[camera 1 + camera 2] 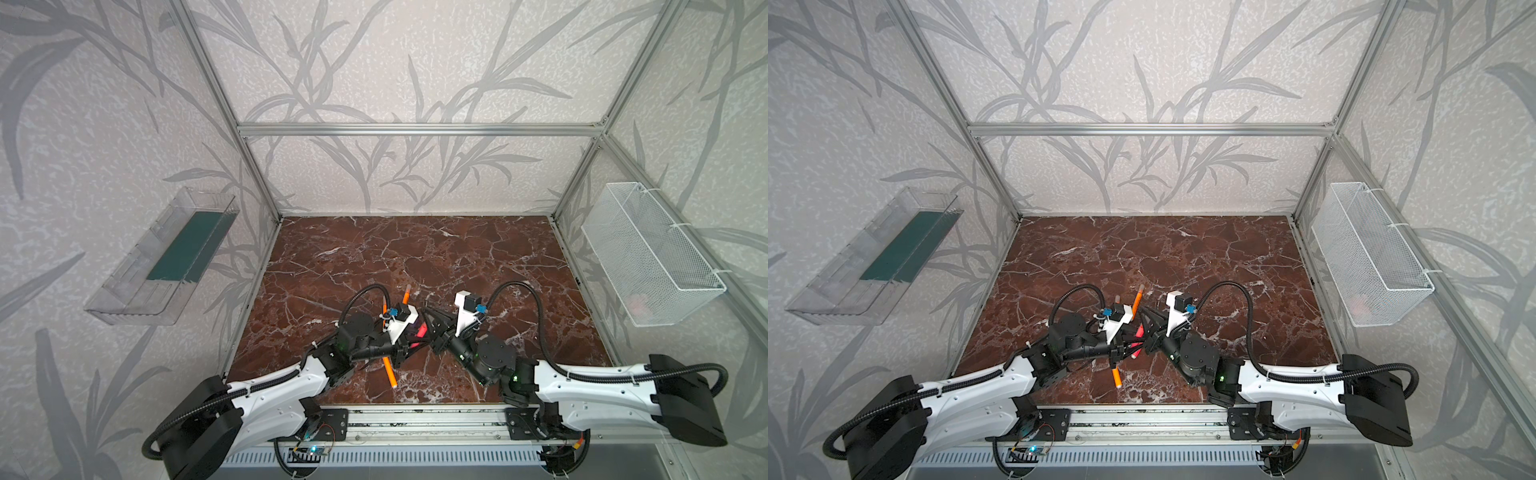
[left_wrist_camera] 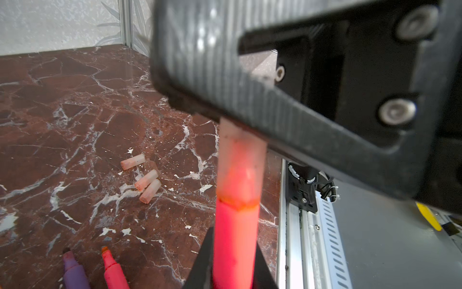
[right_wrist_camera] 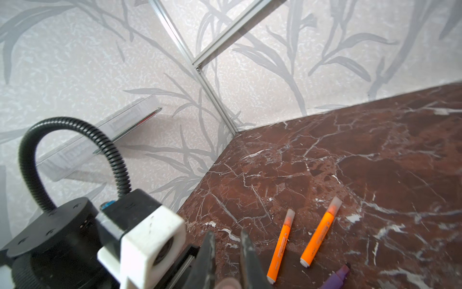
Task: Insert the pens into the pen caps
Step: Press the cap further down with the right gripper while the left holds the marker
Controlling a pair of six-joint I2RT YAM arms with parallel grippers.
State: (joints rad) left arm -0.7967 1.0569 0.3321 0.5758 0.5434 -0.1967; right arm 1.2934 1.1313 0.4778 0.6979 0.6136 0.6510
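Observation:
A pink-red pen (image 2: 235,237) stands between the fingers of my left gripper (image 2: 233,250), which is shut on its barrel. A pale pen cap (image 2: 241,160) sits over its tip, up to the barrel's shoulder. My right gripper (image 3: 227,232) is shut on that cap, whose end (image 3: 228,282) shows between the jaws. In both top views the two grippers meet at mid-table over the pink pen (image 1: 421,331) (image 1: 1139,331). Three loose pen caps (image 2: 146,179) lie close together on the table. A purple pen (image 2: 72,267) and another pink-red pen (image 2: 112,267) lie uncapped.
Two orange pens (image 3: 280,250) (image 3: 321,232) with caps on lie side by side near my right gripper. A third orange pen (image 1: 390,372) lies under the left arm. A clear bin (image 1: 162,257) hangs on the left wall and a white mesh basket (image 1: 648,253) on the right. The marble table's (image 1: 415,249) front rail (image 2: 295,225) is close by.

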